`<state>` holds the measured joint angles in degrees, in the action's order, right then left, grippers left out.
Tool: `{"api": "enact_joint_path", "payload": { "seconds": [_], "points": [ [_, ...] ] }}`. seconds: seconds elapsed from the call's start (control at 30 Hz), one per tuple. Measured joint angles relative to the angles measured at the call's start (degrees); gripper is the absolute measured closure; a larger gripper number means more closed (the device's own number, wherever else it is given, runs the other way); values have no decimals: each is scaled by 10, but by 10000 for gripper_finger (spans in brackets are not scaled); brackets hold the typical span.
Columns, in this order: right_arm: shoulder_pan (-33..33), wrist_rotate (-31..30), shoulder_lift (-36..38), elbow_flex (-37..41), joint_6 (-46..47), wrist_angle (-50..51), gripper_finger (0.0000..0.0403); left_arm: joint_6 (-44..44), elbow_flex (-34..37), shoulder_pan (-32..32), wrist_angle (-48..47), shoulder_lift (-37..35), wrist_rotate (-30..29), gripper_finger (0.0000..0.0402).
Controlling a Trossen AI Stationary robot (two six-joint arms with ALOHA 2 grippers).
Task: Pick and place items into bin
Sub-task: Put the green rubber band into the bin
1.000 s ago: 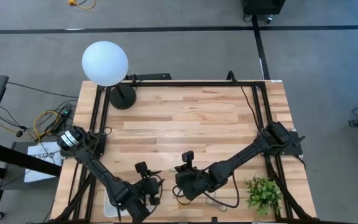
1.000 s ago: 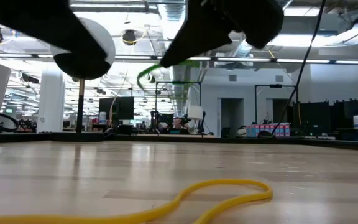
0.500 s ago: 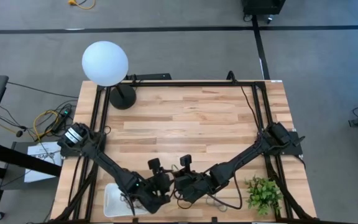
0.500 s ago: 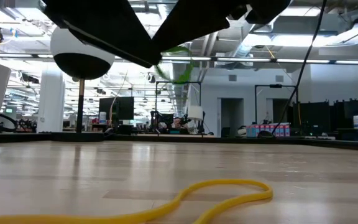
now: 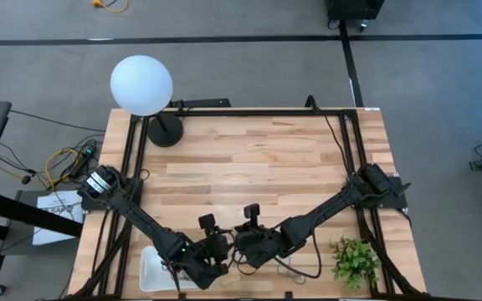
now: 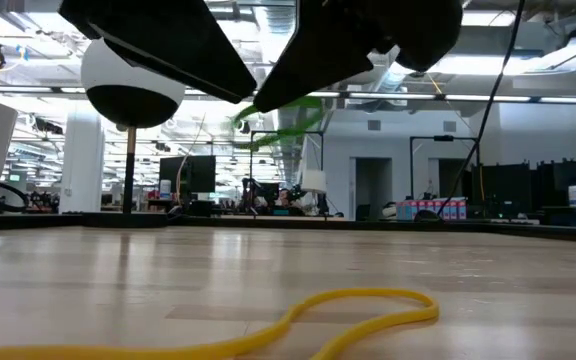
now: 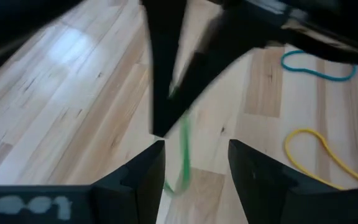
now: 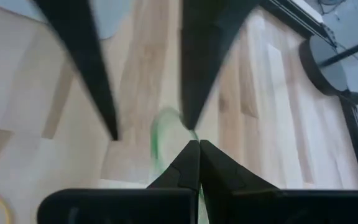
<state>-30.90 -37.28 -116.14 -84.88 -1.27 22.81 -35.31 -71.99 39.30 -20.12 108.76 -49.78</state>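
While the two arms meet low over the table's near edge, the right gripper (image 8: 194,144) has its fingers pressed together on a green band (image 8: 160,140), which hangs from its tips above the wood. The left gripper (image 7: 194,152) faces it from just beside, fingers spread, with the band dangling between and just beyond its tips; it does not grip the band. From the low camera the green band (image 6: 276,118) shows lifted off the table, under the dark shapes of both arms. The bin (image 5: 151,266) lies behind the left gripper, on the side away from the right one, partly covered by the left arm; what it holds cannot be told. A yellow band (image 7: 319,155) and a teal band (image 7: 319,67) lie flat on the wood past the left gripper, apart from each other. The yellow band (image 6: 298,320) rests on the table close to the low camera. A lamp (image 5: 142,85) stands at the far left corner, a plant (image 5: 354,261) beyond the right gripper.
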Motion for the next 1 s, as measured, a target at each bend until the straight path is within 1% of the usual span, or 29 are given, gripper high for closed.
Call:
{"api": "enact_joint_path", "payload": {
  "seconds": [0.2, 0.4, 0.47, 0.53, 0.63, 0.73, 0.77, 0.9, 1.0],
  "points": [
    [-2, 46, 0, 0, -7, -32, 403, 0, 0, -14, 0, 0, 2, 235],
    [-2, 46, 0, 0, -9, -32, 403, 4, 0, -19, 0, 0, 48, 240],
    [-2, 46, 0, 0, -9, -33, 403, 5, 0, -19, -1, 0, 55, 257],
    [-2, 46, 0, 0, -9, -33, 403, 6, 0, -19, -2, 0, 58, 284],
    [-1, 44, 0, 0, 1, -33, 400, 7, 0, -19, -2, 0, 58, 335],
    [-1, 44, 0, 0, 6, -31, 387, 11, 0, -20, -4, 0, 58, 386],
    [-1, 44, 0, 0, 7, -30, 381, 12, 0, -21, -5, 0, 59, 393],
    [-1, 43, 0, 0, 8, -18, 346, 13, 0, -21, -12, 1, 60, 393],
    [-1, 42, 0, 0, 9, -15, 322, 11, 0, -20, -29, 1, 62, 399]
  ]
}}
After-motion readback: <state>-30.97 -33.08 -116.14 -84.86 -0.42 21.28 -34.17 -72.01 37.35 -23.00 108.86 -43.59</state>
